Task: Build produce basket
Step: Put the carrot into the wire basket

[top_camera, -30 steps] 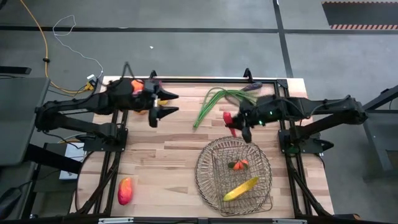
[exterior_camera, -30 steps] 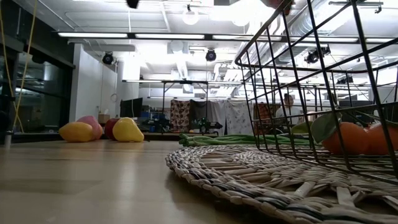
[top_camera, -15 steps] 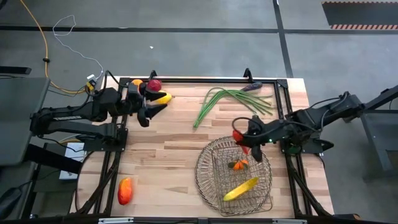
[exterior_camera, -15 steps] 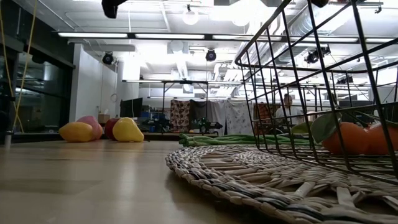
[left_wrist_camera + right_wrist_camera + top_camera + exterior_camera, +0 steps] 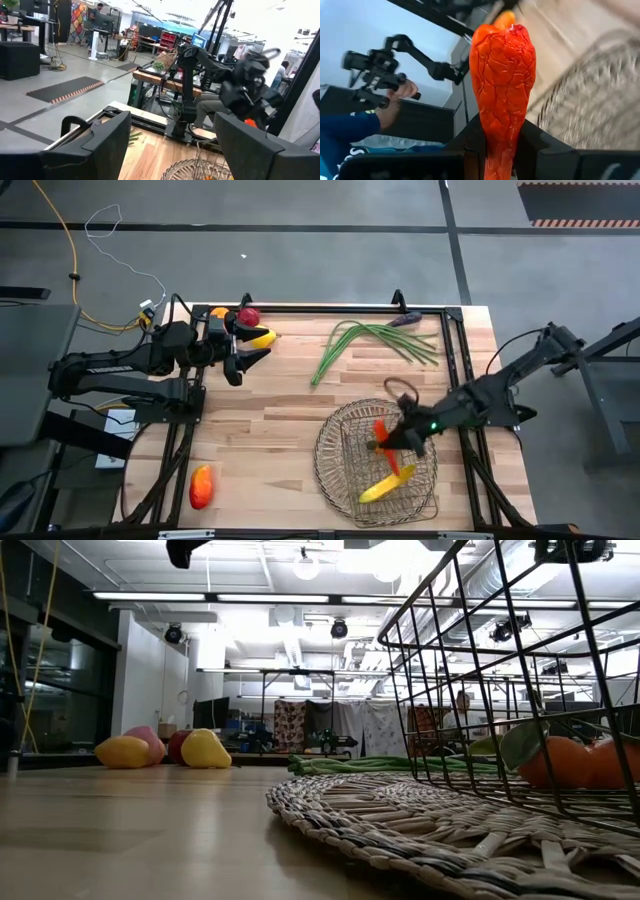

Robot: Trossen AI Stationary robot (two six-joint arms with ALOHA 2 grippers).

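The wire basket (image 5: pixel 340 465) stands on a woven mat at the table's near right and holds a banana (image 5: pixel 388 483) and an orange piece (image 5: pixel 376 446). My right gripper (image 5: pixel 398 438) is over the basket, shut on a red chilli (image 5: pixel 502 75), which also shows in the high view (image 5: pixel 381 429). My left gripper (image 5: pixel 243 362) is open and empty at the far left, next to an orange (image 5: pixel 218 312), an apple (image 5: pixel 248 316) and a yellow fruit (image 5: pixel 262 338). Green beans (image 5: pixel 370 340) lie at the far middle. My right gripper pinches the chilli's middle between its two fingers (image 5: pixel 470 145). The rest of the chilli sticks out on both sides, across the fingers. In the high view it hangs over the basket's inside; whether it touches the wire I cannot tell.
A red-yellow mango (image 5: pixel 201 486) lies near the table's near left corner. A purple eggplant (image 5: pixel 405 319) lies at the far edge beside the beans. Bare wood lies between the mango and the basket. In the low view the basket's wall (image 5: pixel 480 690) stands close, with oranges (image 5: pixel 570 760) inside.
My right gripper has carried the chilli from beside the beans toward the table's near edge and now holds it over the basket. My left gripper drew back toward the table's left edge early on and has kept still since.
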